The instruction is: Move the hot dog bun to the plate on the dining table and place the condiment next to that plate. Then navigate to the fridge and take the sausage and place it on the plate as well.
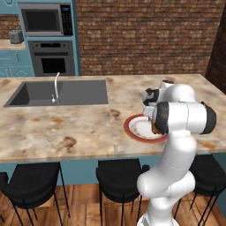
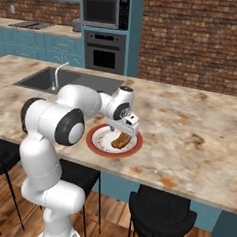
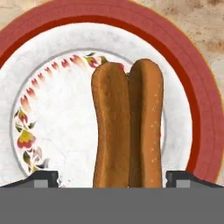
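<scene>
My gripper (image 3: 112, 179) hangs over the plate (image 3: 192, 87), fingers (image 3: 41, 178) spread wide and clear of the bun (image 3: 127, 127).

The bun lies on the plate's white centre, between my fingertips. The plate sits near the table's (image 2: 190, 130) front edge; a sink (image 1: 66, 92) lies further off, stools (image 2: 159, 213) below; my own arm hides part of the plate from the left.

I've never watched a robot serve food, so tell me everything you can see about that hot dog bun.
The hot dog bun is orange-brown and oblong, split lengthwise into two rounded lobes with a faintly speckled crust. It lies flat on the white, flower-painted centre of the red-rimmed plate, directly beneath the pincer, whose two dark fingertips stand wide on either side of it without touching.
</scene>
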Robot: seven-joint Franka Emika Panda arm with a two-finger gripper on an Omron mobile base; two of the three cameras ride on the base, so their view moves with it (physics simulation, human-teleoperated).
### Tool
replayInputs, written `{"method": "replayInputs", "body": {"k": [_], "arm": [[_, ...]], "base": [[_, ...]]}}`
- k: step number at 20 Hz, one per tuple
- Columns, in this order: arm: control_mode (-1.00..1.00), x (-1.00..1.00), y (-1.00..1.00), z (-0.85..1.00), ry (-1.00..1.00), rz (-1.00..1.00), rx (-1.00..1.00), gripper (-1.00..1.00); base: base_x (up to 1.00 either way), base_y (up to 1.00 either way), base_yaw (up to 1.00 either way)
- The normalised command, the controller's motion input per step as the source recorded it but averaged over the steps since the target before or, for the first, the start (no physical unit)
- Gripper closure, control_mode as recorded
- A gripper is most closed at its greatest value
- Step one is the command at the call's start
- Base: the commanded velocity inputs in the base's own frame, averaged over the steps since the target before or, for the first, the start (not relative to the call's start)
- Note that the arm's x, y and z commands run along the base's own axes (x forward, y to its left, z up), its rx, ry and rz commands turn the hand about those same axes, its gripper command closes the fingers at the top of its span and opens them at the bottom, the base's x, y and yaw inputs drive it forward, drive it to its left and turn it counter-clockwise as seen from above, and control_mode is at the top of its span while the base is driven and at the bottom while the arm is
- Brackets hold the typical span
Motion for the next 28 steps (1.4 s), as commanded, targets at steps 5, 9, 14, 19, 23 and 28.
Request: {"method": "replayInputs", "body": {"k": [5,9,14,19,23,28], "arm": [[-1.00,-0.77,0.07,0.99,-0.11,0.00,-0.01,-1.00],[-1.00,-1.00,0.24,0.92,-0.15,0.01,0.00,-1.00],[-1.00,-1.00,0.44,0.70,-0.12,0.01,-0.04,-1.00],[-1.00,-1.00,0.66,0.31,-0.01,0.00,-0.11,-1.00],[-1.00,-0.95,0.81,0.01,0.00,0.00,-0.16,-1.00],[-1.00,-0.62,0.56,0.00,0.00,0.00,-0.11,-1.00]], "base": [[0.00,0.00,0.00],[0.00,0.00,0.00],[0.00,0.00,0.00],[0.00,0.00,0.00],[0.00,0.00,0.00],[0.00,0.00,0.00]]}}
